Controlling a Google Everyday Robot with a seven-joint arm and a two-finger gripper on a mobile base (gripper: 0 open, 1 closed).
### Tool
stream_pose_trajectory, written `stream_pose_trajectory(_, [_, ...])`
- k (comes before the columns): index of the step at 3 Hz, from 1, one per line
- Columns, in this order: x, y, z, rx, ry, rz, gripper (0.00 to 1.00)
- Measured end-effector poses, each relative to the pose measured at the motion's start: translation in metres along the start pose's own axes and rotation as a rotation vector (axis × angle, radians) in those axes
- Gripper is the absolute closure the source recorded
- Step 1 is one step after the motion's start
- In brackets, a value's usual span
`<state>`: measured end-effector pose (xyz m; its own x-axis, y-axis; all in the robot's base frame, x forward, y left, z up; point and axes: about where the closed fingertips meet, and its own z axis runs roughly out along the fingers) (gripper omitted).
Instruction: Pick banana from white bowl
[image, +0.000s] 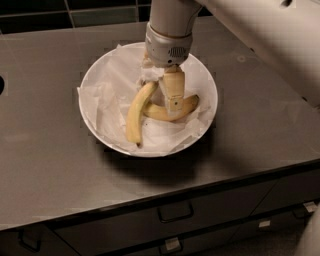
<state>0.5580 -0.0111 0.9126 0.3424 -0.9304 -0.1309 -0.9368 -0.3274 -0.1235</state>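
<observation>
**Q:** Gripper (172, 102) status?
**R:** Low inside the white bowl (205, 75). Open, holding nothing.
**Q:** Banana (134, 117)?
**R:** Just beside it on the paper (110, 95), touching a shorter banana (190, 104). Probably light, soft and easily bruised, so grasp mid-body, gently.

In the white bowl (202, 75), the jaws hide one end of the banana (134, 117) and part of the other banana (190, 104)

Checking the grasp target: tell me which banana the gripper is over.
The shorter, deeper-yellow banana lying crosswise; the gripper sits over its middle. The paler, longer banana lies left of it in the picture.
</observation>
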Motion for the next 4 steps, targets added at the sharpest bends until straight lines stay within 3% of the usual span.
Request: stream_pose_trajectory(4, [0.001,-0.005,0.019,-0.046,0.015,0.035,0.14])
